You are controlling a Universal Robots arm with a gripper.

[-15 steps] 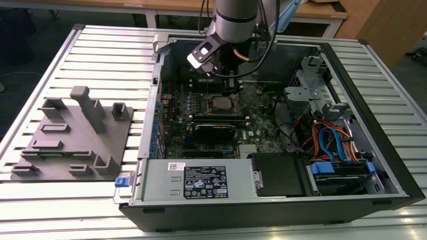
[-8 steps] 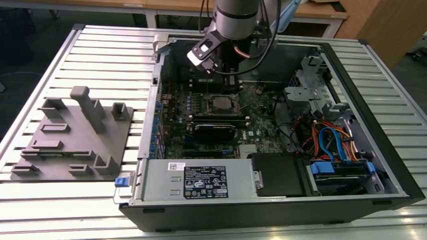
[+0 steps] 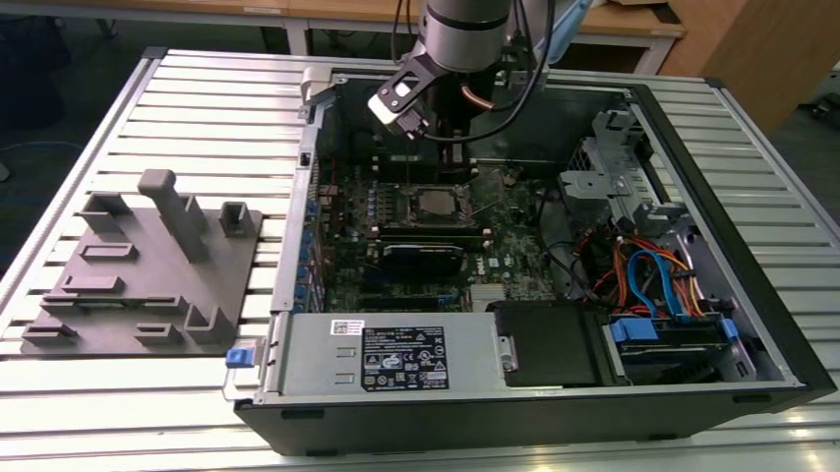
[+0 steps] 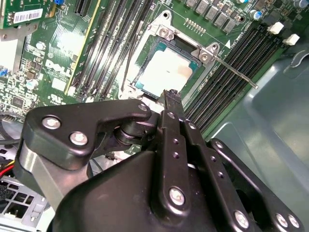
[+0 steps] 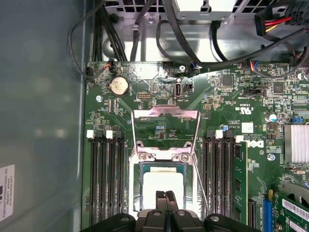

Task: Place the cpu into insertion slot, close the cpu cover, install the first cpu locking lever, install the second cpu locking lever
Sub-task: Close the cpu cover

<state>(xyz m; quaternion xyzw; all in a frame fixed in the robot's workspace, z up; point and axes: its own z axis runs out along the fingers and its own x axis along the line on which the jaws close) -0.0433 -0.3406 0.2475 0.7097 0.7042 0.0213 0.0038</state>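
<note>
The cpu [image 5: 163, 182] lies flat in the insertion slot [image 5: 136, 193], its silvery top showing in both wrist views [image 4: 161, 72]. The cpu cover [image 5: 166, 115] is swung open beyond the socket, and green board shows through its window. One thin locking lever [image 5: 200, 186] sticks out loose beside the socket [image 4: 236, 72]. My gripper [image 5: 166, 197] is shut, finger against finger with nothing between, its tip just over the chip's near edge [image 4: 172, 95]. In the exterior view the gripper [image 3: 447, 133] hangs over the socket [image 3: 440, 204] inside the open computer case.
Long black memory slots [image 5: 106, 183] flank the socket on both sides [image 5: 219, 179]. A black card [image 3: 420, 258], the power supply [image 3: 381, 356] and a drive bay with blue and orange cables [image 3: 656, 285] crowd the case. A grey fixture plate [image 3: 145, 265] lies on the exterior view's left.
</note>
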